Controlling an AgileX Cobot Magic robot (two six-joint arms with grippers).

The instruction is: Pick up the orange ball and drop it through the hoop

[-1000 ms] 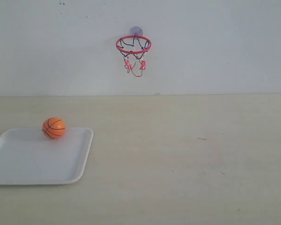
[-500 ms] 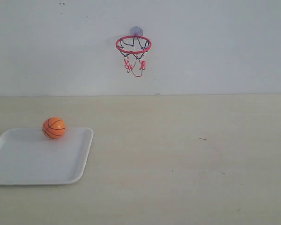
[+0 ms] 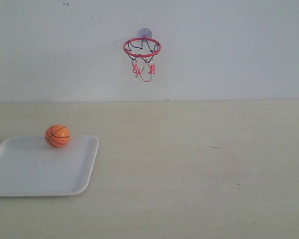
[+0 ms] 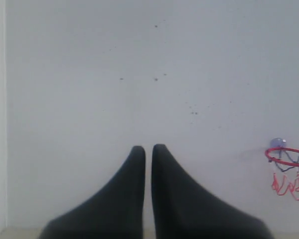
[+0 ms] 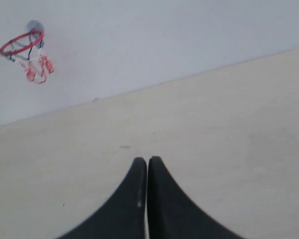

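The orange ball (image 3: 57, 135) rests at the far edge of a white tray (image 3: 35, 172) on the left of the table. The hoop (image 3: 142, 48), a red ring with a stringy net, hangs from a bluish suction cup on the back wall; it also shows as the hoop (image 4: 288, 158) and the hoop (image 5: 22, 44). Neither arm appears in the exterior view. My left gripper (image 4: 148, 148) is shut and empty, facing the wall. My right gripper (image 5: 147, 159) is shut and empty above the bare table.
A pale wooden table (image 3: 199, 164) runs back to a white wall (image 3: 229, 50). A small dark speck (image 3: 215, 147) lies on the table at right.
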